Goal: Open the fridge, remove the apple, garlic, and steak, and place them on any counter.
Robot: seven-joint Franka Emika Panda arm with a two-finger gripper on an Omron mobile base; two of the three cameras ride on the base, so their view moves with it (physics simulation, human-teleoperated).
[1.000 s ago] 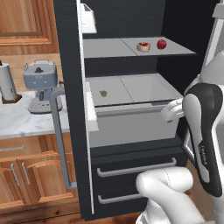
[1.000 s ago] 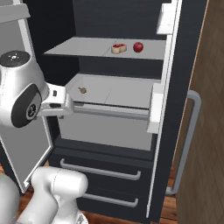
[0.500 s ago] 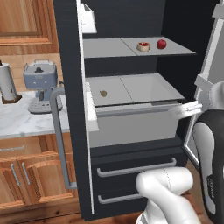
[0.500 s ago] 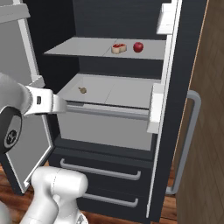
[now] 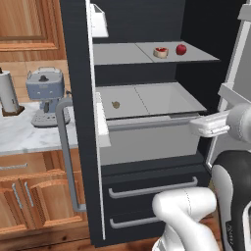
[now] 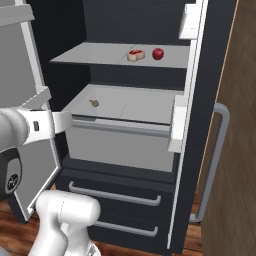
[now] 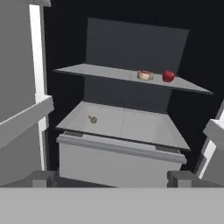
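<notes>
**Operator:** Report the state of your hand and what it is facing.

**Arm:** My gripper [image 7: 112,177] is standing wide apart and holding nothing — the two fingertips [image 7: 41,178] are showing far from each other at the bottom of the hand view. I am facing the fridge [image 5: 142,186], whose doors are standing open on both sides.

**Operator:** Locate the task items relative to the fridge.

**Arm:** The steak [image 5: 160,52] and the apple [image 5: 181,49] are sitting on the fridge's upper shelf [image 6: 95,53], toward its right half, just beside each other, the apple to the right. The garlic [image 5: 116,104] is lying alone one level down, on the flat grey top of the crisper bin [image 6: 120,145], toward the left. My hand is hovering in front of the fridge at about the height of that bin, apart from all three items.

**Operator:** And the counter?

**Arm:** The counter [image 5: 24,137] is lying to the left of the fridge — carrying a blue-grey coffee machine [image 5: 45,93] and a paper towel roll [image 5: 9,93].
</notes>
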